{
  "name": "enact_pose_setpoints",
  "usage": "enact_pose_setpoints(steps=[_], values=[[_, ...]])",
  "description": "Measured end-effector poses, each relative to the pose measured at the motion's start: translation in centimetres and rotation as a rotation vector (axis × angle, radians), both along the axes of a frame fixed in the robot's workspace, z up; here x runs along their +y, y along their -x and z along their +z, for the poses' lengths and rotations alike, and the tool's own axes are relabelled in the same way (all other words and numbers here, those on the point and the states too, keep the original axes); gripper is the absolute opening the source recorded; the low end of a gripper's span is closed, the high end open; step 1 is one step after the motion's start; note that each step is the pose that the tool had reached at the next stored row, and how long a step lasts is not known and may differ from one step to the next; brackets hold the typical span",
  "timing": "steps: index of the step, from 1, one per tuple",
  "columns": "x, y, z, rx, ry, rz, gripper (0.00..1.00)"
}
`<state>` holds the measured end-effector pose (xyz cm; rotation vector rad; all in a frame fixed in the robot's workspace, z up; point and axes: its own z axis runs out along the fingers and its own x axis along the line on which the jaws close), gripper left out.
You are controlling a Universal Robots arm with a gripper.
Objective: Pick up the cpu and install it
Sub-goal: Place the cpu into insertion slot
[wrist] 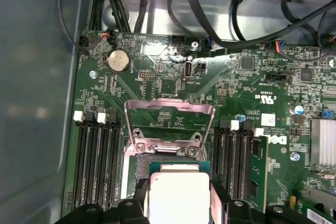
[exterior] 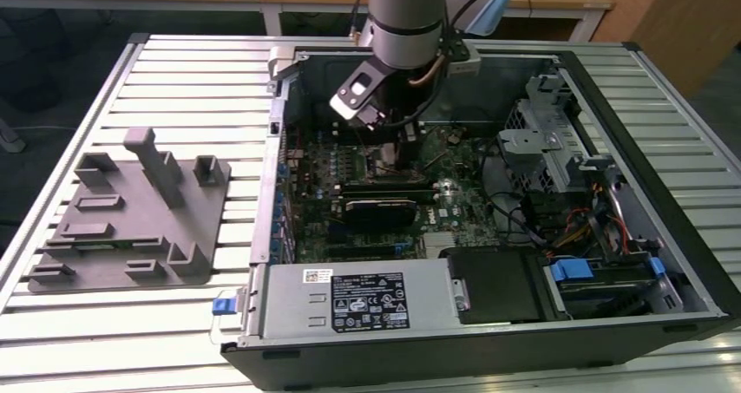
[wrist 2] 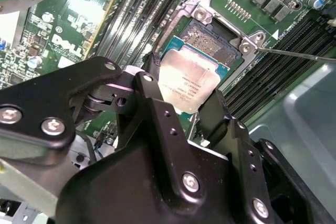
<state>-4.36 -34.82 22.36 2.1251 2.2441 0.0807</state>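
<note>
The cpu [wrist 2: 188, 81], a flat square chip with a silvery lid and green edge, sits between the black fingers [wrist 2: 150, 85] of my gripper [wrist 2: 184, 94], which is shut on two opposite sides of it. The chip hangs just over the open socket [wrist 2: 212, 39] on the green motherboard, slightly tilted, partly covering it. In the first wrist view the cpu [wrist: 178, 195] lies in front of the raised metal load frame [wrist: 169, 109]. In the exterior view my gripper [exterior: 388, 150] reaches down into the open computer case [exterior: 272, 150], over the board's upper middle.
Memory slots [wrist: 97, 156] flank the socket on both sides. Black cables [wrist: 220, 19] run along the board's far edge. A black expansion card [exterior: 377, 206], the power supply [exterior: 347, 298] and a drive cage [exterior: 556, 150] crowd the case. A grey fixture tray [exterior: 127, 228] lies outside.
</note>
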Motion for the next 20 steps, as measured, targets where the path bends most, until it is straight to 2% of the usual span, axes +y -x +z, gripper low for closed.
enact_pose_setpoints(steps=[11,20], values=[[0.58,0.5,-0.78,-0.0001,-0.0001,0.000,0.54],[0.76,0.6,-1.60,0.0000,-0.0001,0.000,0.54]])
